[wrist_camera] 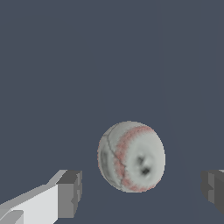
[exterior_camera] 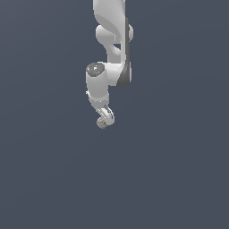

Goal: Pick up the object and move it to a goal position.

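claw [exterior_camera: 104, 120] of the arm [exterior_camera: 112, 49] poised over the ball [wrist_camera: 131, 156], fingers [wrist_camera: 65, 194] spread wide to either side and gripping nothing; ball sits between them on the grey floor [exterior_camera: 179, 170], apparently centred for closing.

The arm [exterior_camera: 114, 49] runs off the top edge in the exterior view, so no base showing. The ball [exterior_camera: 102, 123] there is tiny, markings unreadable. In the wrist view both fingers [wrist_camera: 65, 194] get chopped by the frame edges.
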`<act>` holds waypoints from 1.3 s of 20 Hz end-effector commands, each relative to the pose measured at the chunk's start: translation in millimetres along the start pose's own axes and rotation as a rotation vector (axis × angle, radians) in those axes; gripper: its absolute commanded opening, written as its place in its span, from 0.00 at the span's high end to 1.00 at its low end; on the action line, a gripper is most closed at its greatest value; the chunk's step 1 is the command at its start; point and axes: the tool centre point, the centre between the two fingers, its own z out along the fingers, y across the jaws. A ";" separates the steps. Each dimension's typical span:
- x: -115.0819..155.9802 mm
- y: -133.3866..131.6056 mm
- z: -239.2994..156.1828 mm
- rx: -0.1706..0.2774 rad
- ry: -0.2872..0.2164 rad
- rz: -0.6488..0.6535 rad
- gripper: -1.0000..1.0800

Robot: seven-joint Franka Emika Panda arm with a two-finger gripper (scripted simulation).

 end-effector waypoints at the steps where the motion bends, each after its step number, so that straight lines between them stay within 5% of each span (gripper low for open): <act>1: -0.3 0.4 5.7 -0.001 0.000 0.000 0.04; 14: -0.5 1.0 47.7 0.000 0.000 0.005 0.04; 15: -0.5 1.0 47.7 0.000 0.000 0.005 1.00; 26: -0.8 -0.1 46.4 0.002 0.001 0.004 1.00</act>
